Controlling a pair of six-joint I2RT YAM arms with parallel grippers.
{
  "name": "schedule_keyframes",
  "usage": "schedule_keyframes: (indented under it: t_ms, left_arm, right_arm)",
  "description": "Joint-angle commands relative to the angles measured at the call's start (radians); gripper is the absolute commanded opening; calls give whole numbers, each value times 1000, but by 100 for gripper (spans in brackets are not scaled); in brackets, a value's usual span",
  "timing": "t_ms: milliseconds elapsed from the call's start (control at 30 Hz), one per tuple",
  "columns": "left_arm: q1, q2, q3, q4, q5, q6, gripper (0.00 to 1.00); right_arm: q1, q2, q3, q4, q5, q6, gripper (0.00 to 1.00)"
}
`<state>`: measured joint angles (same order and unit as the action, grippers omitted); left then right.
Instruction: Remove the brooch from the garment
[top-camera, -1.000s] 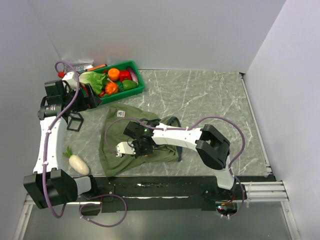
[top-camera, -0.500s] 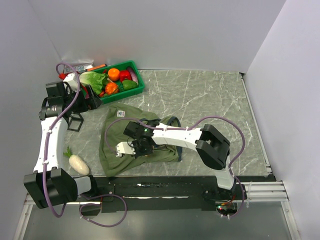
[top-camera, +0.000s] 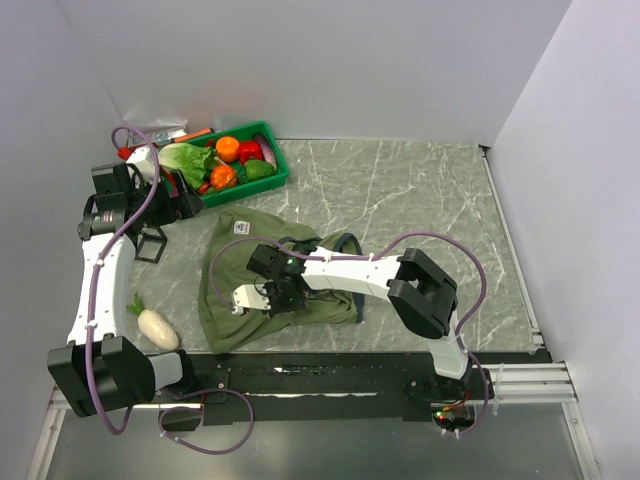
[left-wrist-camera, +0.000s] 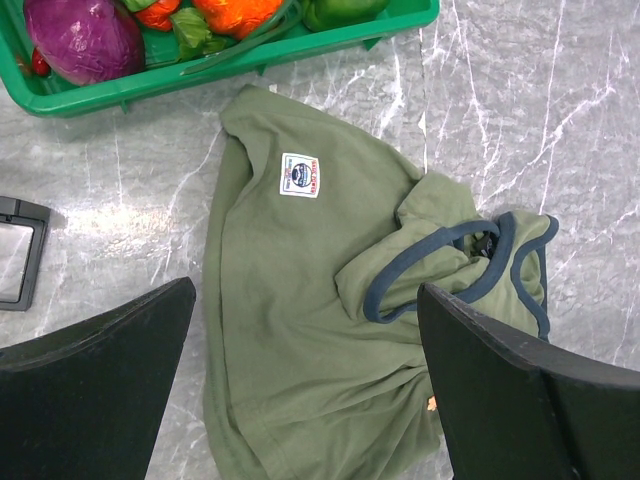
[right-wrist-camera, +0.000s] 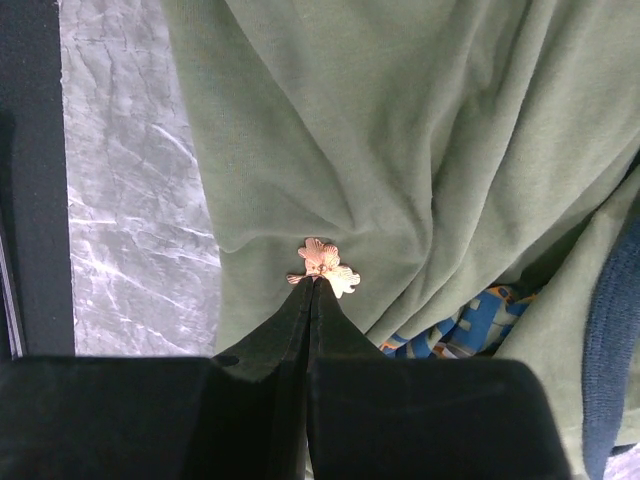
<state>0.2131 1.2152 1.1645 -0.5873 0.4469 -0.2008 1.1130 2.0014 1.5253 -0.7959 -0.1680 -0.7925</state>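
Observation:
The garment (top-camera: 222, 295), an olive-green tank top with navy trim, lies crumpled on the marble table in front of the arm bases. In the right wrist view the brooch (right-wrist-camera: 326, 261), a small pinkish flower-like pin, sits on a fold of the garment (right-wrist-camera: 400, 140). My right gripper (right-wrist-camera: 313, 282) is shut, and its tips pinch the brooch's lower edge. A patch of the blue-and-orange graphic (right-wrist-camera: 470, 320) peeks from under the fold. My left gripper (left-wrist-camera: 307, 300) hangs open high above the garment (left-wrist-camera: 290, 330), touching nothing. The white label (left-wrist-camera: 301, 174) faces up.
A green tray (top-camera: 277, 172) of vegetables stands at the back left, close to my left gripper (top-camera: 178, 197). A black square frame (top-camera: 150, 243) lies left of the garment. A white radish (top-camera: 157, 328) rests near the left arm base.
The left wrist has shifted very slightly. The right gripper stays shut at the same spot on the garment.

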Motion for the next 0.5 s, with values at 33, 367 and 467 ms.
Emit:
schedule_keyframes:
  t_ms: [33,367,467]
  left_arm:
    - [5,4,-6,35,12,-12,99]
    - [6,7,-12,38,6,-15,99]
    - [5,9,-14,41,6,-15,99]
  right_arm:
    - [2,10,18,15,4,7,0]
    - [1,19,10,17,-4,6,0]
    - [1,23,6,17,-4,7,0]
